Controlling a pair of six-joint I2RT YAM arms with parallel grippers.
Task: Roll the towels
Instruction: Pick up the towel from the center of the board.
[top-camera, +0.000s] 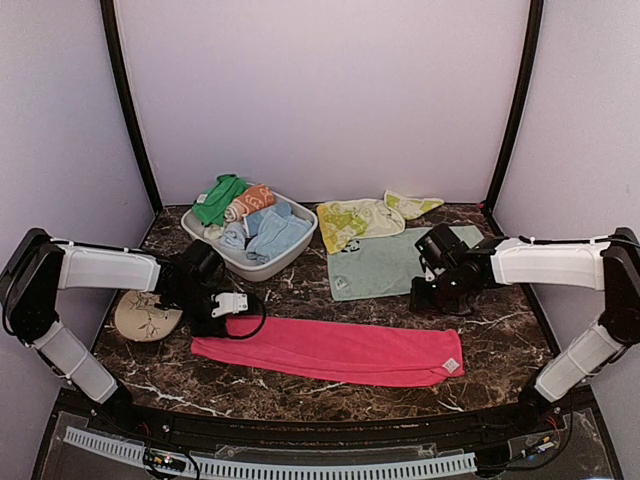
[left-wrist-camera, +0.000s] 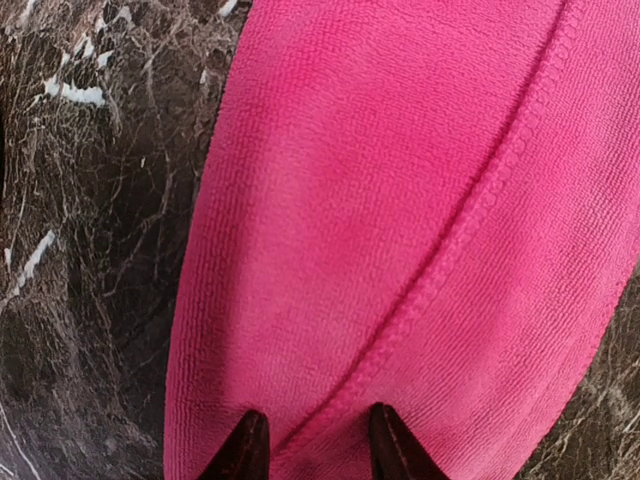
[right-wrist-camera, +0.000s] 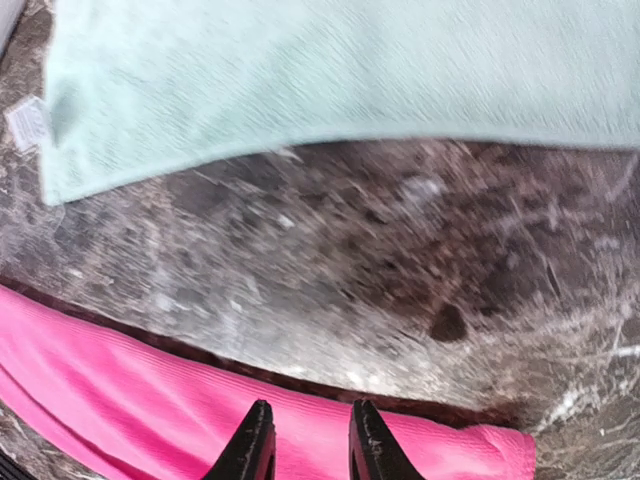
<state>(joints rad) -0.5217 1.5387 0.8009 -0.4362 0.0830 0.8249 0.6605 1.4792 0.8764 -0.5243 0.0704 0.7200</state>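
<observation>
- The left gripper (left-wrist-camera: 318, 450) has its jaws parted by a narrow gap. Its dark fingertips (left-wrist-camera: 245, 450) are down at the left end of the hot-pink towel (top-camera: 330, 350), with a stitched seam running between them. The wrist view does not settle whether the tips press on the cloth, and no fold is pinched between them.
- The right gripper (right-wrist-camera: 310, 445) is also slightly open and holds nothing. Its tips sit over the far edge of the pink towel near its right end, in a blurred wrist view.
- The pink towel lies flat and unrolled as a long strip across the front of the dark marble table (top-camera: 300, 290), with a small white label at its right corner.
- The pale mint towel (top-camera: 385, 265) lies spread flat behind the pink one, with a band of bare marble between them. The right arm reaches over its right side.
- The yellow-lime patterned towel (top-camera: 350, 220) lies rumpled just behind the mint towel, overlapping its far edge.
- A pale tub (top-camera: 283, 265) at the back left holds rolled cloths in green, orange and blue.
- A beige disc (top-camera: 147, 316) rests on the table under the left arm.
</observation>
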